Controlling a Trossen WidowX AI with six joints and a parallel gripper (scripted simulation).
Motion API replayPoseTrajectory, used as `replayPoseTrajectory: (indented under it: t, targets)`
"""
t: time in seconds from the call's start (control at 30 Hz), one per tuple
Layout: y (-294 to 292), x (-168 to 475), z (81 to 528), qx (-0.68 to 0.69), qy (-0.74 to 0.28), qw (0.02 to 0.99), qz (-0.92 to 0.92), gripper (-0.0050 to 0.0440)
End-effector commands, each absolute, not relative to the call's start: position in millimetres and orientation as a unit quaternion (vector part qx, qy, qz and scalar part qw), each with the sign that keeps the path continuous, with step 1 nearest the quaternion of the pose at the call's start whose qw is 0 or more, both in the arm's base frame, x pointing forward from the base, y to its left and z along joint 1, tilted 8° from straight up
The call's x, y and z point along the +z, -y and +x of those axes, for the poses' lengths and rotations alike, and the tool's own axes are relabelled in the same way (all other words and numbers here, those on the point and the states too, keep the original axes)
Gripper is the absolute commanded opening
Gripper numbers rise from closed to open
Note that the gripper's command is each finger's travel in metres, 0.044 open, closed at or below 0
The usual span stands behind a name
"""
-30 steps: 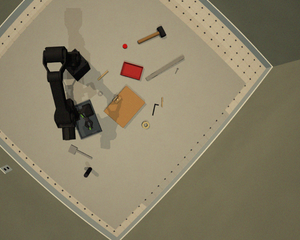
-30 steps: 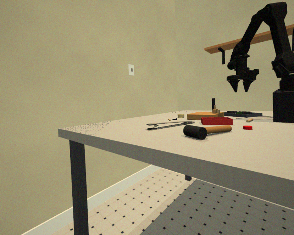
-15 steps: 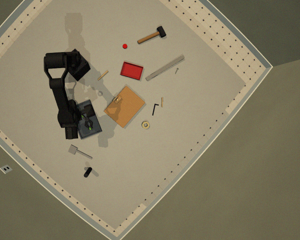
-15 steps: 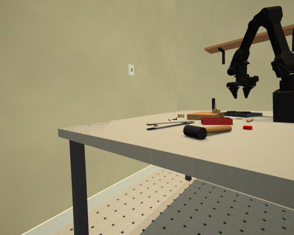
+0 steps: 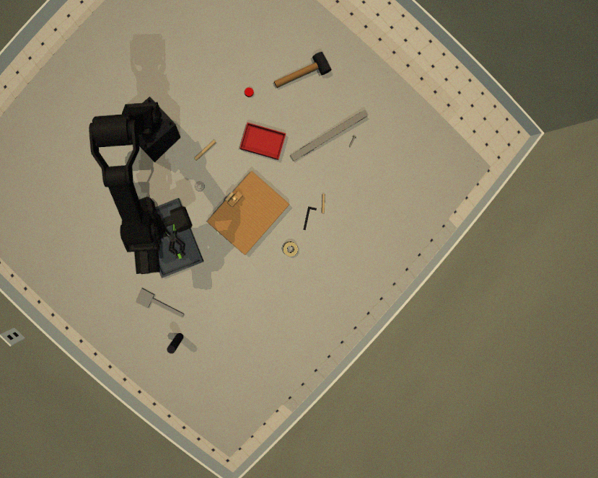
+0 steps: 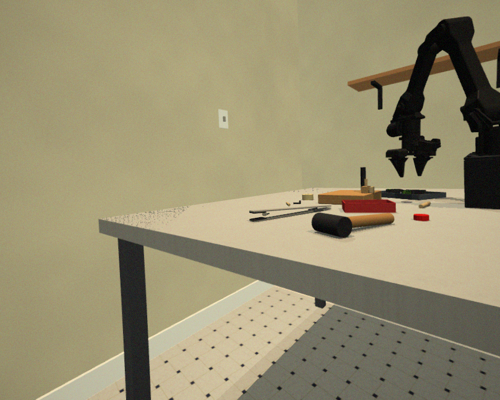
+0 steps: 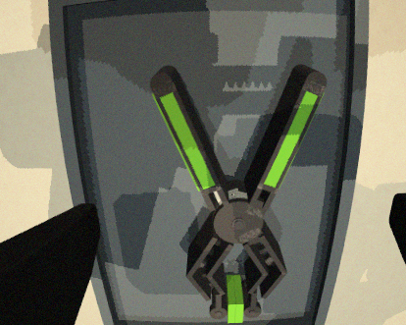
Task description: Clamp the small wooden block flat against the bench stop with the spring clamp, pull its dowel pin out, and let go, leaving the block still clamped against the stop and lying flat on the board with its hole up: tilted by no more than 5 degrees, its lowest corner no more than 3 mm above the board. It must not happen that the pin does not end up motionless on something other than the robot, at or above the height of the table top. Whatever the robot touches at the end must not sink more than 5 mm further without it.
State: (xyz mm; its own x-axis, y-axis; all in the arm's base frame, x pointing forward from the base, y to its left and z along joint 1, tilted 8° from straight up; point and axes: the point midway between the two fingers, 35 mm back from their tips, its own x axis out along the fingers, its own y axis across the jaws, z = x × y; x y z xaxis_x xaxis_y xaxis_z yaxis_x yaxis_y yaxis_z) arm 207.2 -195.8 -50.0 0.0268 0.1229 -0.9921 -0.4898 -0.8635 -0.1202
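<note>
Spring clamp lies between spread jaws, handles waiting to be squeezed

The spring clamp [image 5: 176,243] [image 6: 406,191] [image 7: 238,223] lies in the dark tray [image 5: 196,261] [image 6: 438,195] [image 7: 357,76], its green-sided handles splayed in a V and its mouth at the lower edge of the wrist view. The jaws [image 6: 410,176] stand wide apart above it, with nothing pinched. In the wrist view one fingertip shows at either side, so the line between them runs across the clamp's long axis, level with the pivot.

That crossing is what the coming move turns on. To work the spring, the jaws would probably need to shift toward the handle ends, keep this crosswise angle and come down outside both handles. Closing nearer the pivot might give poor leverage or twist the clamp; the tray's walls could also catch a finger.

The wooden block [image 5: 231,200] [image 6: 367,189] sits on the board [image 5: 256,212] [image 6: 341,196], its dowel pin [image 6: 365,182] upright, unclamped. The clamping and pulling remain.
</note>
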Motion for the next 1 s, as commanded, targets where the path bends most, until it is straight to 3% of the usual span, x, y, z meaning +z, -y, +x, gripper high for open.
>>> replayPoseTrajectory:
  t: [0.0,0.97]
  targets:
    - [193,-55,204,0.688,-0.134,0.226,-0.676,0.044]
    - [187,-99,205,0.688,-0.134,0.226,-0.676,0.044]
